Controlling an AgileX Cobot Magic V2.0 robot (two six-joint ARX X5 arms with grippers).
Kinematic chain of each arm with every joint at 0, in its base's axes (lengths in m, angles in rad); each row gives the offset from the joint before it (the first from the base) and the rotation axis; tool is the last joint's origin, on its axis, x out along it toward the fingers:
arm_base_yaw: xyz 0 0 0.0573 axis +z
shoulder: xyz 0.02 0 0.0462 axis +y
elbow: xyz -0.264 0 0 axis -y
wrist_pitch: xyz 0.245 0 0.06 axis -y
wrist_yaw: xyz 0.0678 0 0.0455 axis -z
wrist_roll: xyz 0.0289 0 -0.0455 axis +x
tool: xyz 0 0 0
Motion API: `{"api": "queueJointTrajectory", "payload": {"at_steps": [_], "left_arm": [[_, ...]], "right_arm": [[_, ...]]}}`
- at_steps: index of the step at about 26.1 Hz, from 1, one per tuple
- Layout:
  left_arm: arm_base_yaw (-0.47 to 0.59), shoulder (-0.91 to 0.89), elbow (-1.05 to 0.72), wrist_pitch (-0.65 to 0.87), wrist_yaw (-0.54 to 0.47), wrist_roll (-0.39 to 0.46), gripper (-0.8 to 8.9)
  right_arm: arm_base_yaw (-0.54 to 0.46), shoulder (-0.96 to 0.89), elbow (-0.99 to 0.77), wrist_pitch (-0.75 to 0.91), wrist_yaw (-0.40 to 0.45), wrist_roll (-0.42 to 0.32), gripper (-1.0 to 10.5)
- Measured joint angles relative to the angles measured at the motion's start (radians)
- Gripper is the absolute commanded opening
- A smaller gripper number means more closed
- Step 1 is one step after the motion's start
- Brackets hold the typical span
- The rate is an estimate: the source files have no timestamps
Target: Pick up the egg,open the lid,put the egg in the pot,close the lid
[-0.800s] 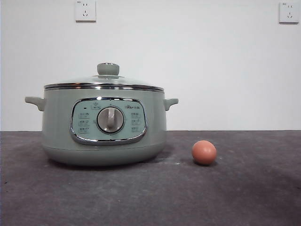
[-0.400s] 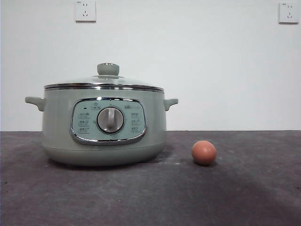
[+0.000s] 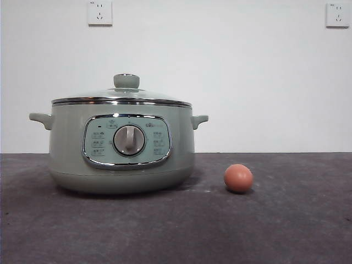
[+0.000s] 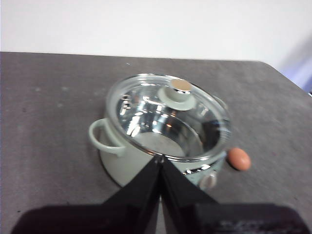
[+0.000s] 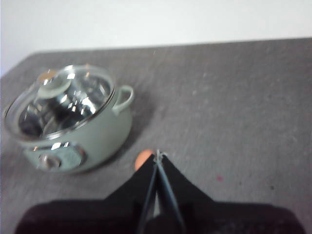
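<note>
- In my front view the pot (image 3: 121, 147) sits left of centre on the dark grey desk (image 3: 286, 220), its chrome-framed control panel (image 3: 127, 141) and round dial (image 3: 129, 139) facing me.
- The lid (image 3: 122, 97) is seated on the pot, chrome rim level, with its sage-green knob (image 3: 126, 80) upright in the middle.
- Two small side handles stick out from the pot, one at each side of it in the frame.
- The egg (image 3: 238, 177) lies on the desk to the right of the pot, lower right of centre, apart from the pot and touching nothing but the desk.
- On the white wall behind I see two sockets, one at upper left (image 3: 99, 12) and one at the upper right corner (image 3: 337, 14).
- Neither arm shows in the front view.
- From the left wrist camera, the left hand (image 4: 161, 158) hangs above the pot, its two black jaws pressed together at the tips and holding nothing; the lid (image 4: 168, 117) and the egg (image 4: 239, 159) are both in sight beneath it.
- From the right wrist camera, the right hand (image 5: 157, 157) is up over the desk with its jaws pressed together, empty; the egg (image 5: 143, 159) peeks out just beside the tips, partly hidden by them, and the pot (image 5: 73, 124) stands off to the left of that frame.
</note>
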Motion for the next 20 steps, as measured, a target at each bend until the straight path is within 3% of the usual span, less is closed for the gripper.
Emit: {"api": "queueJointTrajectory", "payload": {"at_steps": [5, 13, 14, 17, 18, 20], "left_arm": [[0.0, 0.052, 0.102, -0.079, 0.032, 0.033, -0.06], [-0.014, 0.085, 0.119, -0.108, 0.043, 0.051, 0.09], [-0.014, 0.091, 0.119, -0.108, 0.043, 0.051, 0.89], [-0.014, 0.104, 0.119, -0.107, 0.051, 0.051, 6.37], [-0.014, 0.108, 0.119, -0.107, 0.051, 0.051, 6.65], [-0.014, 0.116, 0.119, -0.107, 0.052, 0.051, 6.64]], "right_arm": [[0.0, 0.085, 0.122, -0.166, -0.015, -0.086, -0.1], [0.0, 0.121, 0.148, -0.178, -0.053, -0.113, 0.1], [0.0, 0.122, 0.149, -0.178, -0.055, -0.114, 0.5], [0.0, 0.123, 0.149, -0.177, -0.055, -0.114, 5.1], [0.0, 0.124, 0.149, -0.176, -0.055, -0.114, 6.3], [0.0, 0.124, 0.149, -0.176, -0.055, -0.113, 6.6]]}}
